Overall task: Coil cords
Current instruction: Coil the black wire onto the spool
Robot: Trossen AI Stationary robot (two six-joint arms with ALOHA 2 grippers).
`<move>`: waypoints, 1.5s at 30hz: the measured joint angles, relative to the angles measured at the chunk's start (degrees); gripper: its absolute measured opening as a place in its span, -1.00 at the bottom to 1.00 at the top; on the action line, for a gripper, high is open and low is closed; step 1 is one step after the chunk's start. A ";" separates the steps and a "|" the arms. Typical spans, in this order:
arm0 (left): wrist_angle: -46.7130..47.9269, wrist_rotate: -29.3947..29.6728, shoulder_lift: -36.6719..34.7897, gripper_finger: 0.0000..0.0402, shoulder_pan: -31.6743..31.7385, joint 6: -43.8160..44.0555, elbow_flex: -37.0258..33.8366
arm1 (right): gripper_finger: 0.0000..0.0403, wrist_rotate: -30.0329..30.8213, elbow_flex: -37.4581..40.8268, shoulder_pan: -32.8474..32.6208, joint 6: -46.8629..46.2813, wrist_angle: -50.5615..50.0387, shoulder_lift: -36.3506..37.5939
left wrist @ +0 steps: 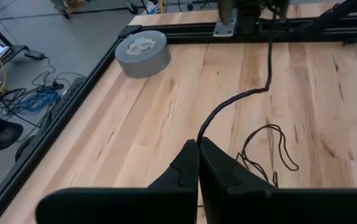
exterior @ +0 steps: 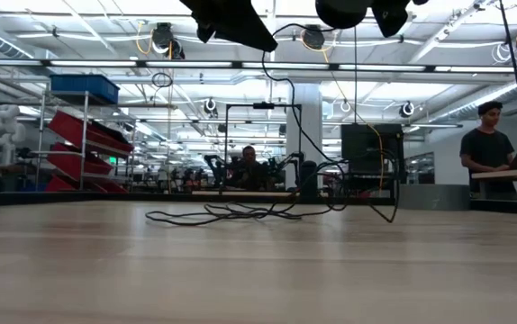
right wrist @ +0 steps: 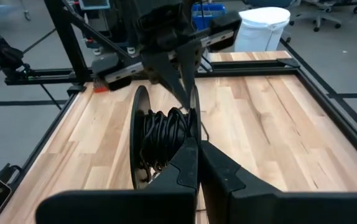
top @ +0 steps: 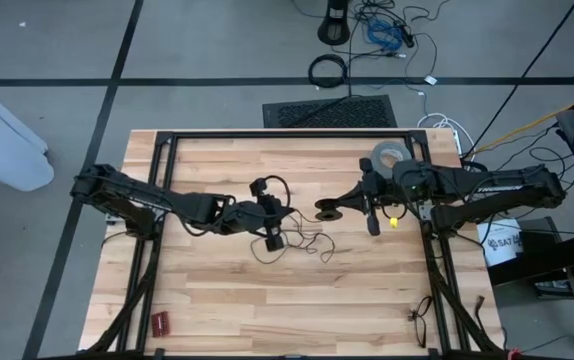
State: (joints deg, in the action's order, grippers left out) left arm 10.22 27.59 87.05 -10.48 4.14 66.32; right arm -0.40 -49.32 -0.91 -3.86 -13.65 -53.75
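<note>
Black cord (top: 302,238) trails loose over the wooden table (top: 227,300) just beside the left pincer (top: 279,212), clamped on it, while the right pincer (top: 329,212) is closed at a spool (right wrist: 160,140).

I log one thin black cord (top: 302,238) lying near the centre of the high view, on the wooden table. It spreads in loose, irregular loops, uncoiled. In the low view the same cord (exterior: 240,212) sits mid-frame as a flat tangle on the tabletop, with a strand rising steeply toward the top of the frame. In the left wrist view a slack loop (left wrist: 272,146) lies at lower right. I cannot make out any coloured spot on it.
</note>
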 joint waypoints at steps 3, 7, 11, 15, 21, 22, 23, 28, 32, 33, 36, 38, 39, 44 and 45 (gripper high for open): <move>-0.16 0.09 -0.53 -0.99 0.00 0.04 0.00 | -1.00 0.01 0.00 0.00 0.00 -0.05 -0.33; 0.86 0.09 -1.31 -0.99 -0.15 1.70 0.02 | -1.00 0.01 0.00 0.00 -0.09 -0.01 -0.95; 1.34 0.09 -2.00 -0.99 -0.25 3.05 0.04 | -1.00 0.01 0.00 0.00 -0.44 -0.01 -2.51; 1.47 -0.02 -2.26 -0.99 -0.70 3.08 0.04 | -1.00 0.34 0.00 0.00 -0.44 0.07 -4.57; 3.78 -0.63 -2.26 -0.99 -1.73 5.28 0.04 | -1.00 0.42 0.00 0.00 0.04 2.40 -8.17; 4.79 -0.63 -2.26 -0.99 -1.94 5.93 0.04 | -1.00 0.42 0.00 0.00 0.06 2.95 -8.78; 5.43 -0.63 -2.23 -0.99 -2.14 6.35 0.04 | -1.00 0.41 0.00 -0.01 0.07 3.34 -9.29; 6.01 -0.55 -2.30 -0.99 -2.84 7.59 0.04 | -1.00 0.40 0.00 -0.02 0.13 3.95 -11.17; 8.16 -0.40 -2.87 -0.99 -2.75 9.77 0.04 | -1.00 0.41 0.00 -1.08 1.66 3.85 -11.41; 8.42 -0.22 -3.18 -0.99 -2.68 10.38 0.04 | -1.00 0.38 0.00 -1.46 2.41 3.90 -11.41; 8.89 1.47 -4.33 -0.99 -2.62 10.61 0.04 | -1.00 0.29 0.00 -2.58 3.85 3.53 -11.31; 9.01 2.64 -5.11 -0.99 -2.62 10.60 0.04 | -1.00 0.29 0.00 -3.20 4.47 3.31 -11.17; 8.72 3.01 -5.50 -0.99 -2.49 10.60 0.04 | -1.00 0.33 0.00 -3.45 4.60 3.25 -11.15; 8.31 3.13 -5.99 -0.99 -1.90 12.12 1.25 | -1.00 3.62 0.00 -3.78 4.01 2.52 -11.15; 8.23 3.05 -5.84 -0.99 -1.90 12.14 1.59 | -1.00 5.17 0.00 -3.81 3.63 2.40 -11.15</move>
State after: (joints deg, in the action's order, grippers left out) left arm 18.45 30.64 81.20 -12.38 16.28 67.91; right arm 4.77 -49.32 -4.72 -0.23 -11.26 -64.90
